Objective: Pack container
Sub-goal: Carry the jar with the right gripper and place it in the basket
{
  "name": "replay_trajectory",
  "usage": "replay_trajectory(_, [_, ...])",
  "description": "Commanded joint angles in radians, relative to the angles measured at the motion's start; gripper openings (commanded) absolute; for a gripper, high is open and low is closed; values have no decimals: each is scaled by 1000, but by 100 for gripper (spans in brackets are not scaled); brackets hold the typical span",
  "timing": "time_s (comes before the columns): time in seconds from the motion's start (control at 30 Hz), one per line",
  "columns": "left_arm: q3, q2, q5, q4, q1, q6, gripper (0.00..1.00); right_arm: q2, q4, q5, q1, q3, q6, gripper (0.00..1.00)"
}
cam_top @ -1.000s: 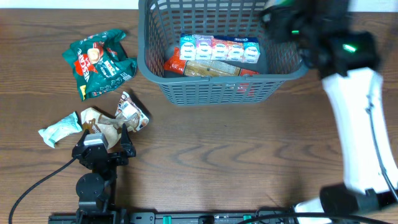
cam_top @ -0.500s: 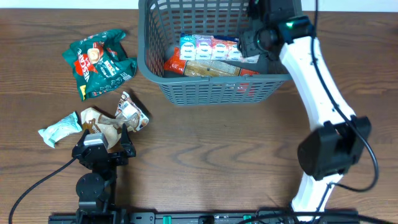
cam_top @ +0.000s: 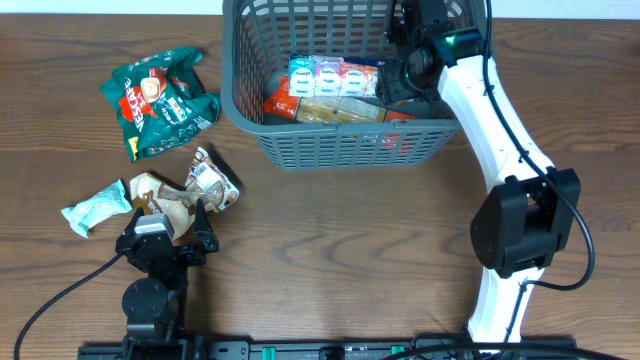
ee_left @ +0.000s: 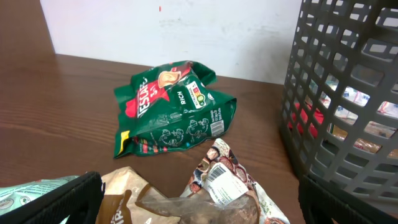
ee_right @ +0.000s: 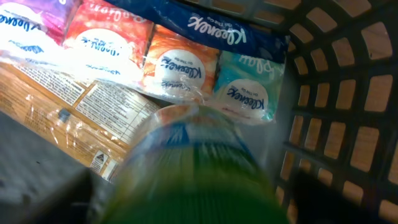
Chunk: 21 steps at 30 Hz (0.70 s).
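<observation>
1. Left gripper (cam_top: 168, 222) sits low over the near left of the table (cam_top: 350, 250). Its arm is folded short behind it and it points away from the near edge. The fingers are spread wide and hold nothing.
2. Just ahead of those fingers lies a crumpled brown packet (cam_top: 160, 197). A pale teal packet (cam_top: 95, 210) touches its left side and a printed wrapper (cam_top: 213, 180) its right.
3. Farther back on the left, apart from that cluster, lies a green Nescafé bag (cam_top: 160, 95).
4. Right of the bag, at the far middle of the table, stands the container (cam_top: 340, 150), upright. It holds a row of Kleenex tissue packs (cam_top: 350, 78), with a long tan packet (cam_top: 335, 110) in front of them and a red packet (cam_top: 280, 103) at the left.
5. From its base at the near right edge, the right arm (cam_top: 500, 130) rises to an elbow and stretches far forward. Its wrist bends down over the container's right rim.
6. Inside the container's right end, beside the tissue packs, the right gripper (cam_top: 397, 78) is opening around a green-and-blue item (ee_right: 193, 168). The item is too blurred to identify, and whether it touches the floor cannot be told.
</observation>
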<state>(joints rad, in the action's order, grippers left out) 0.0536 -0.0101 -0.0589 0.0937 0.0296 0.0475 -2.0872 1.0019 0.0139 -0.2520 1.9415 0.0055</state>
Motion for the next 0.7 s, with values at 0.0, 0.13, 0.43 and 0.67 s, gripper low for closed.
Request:
replay_trajectory(0.0, [-30, 6, -2, 13, -2, -10, 99, 2, 7, -8, -5, 9, -2, 99])
replay_trajectory(0.13, [-30, 6, -2, 13, -2, -10, 98, 3, 9, -11, -5, 9, -2, 99])
replay_trajectory(0.43, [-30, 6, -2, 13, -2, -10, 99, 87, 77, -24, -18, 210, -9, 99])
replay_trajectory(0.67, [-30, 6, -2, 13, -2, -10, 99, 208, 177, 283, 36, 448, 47, 99])
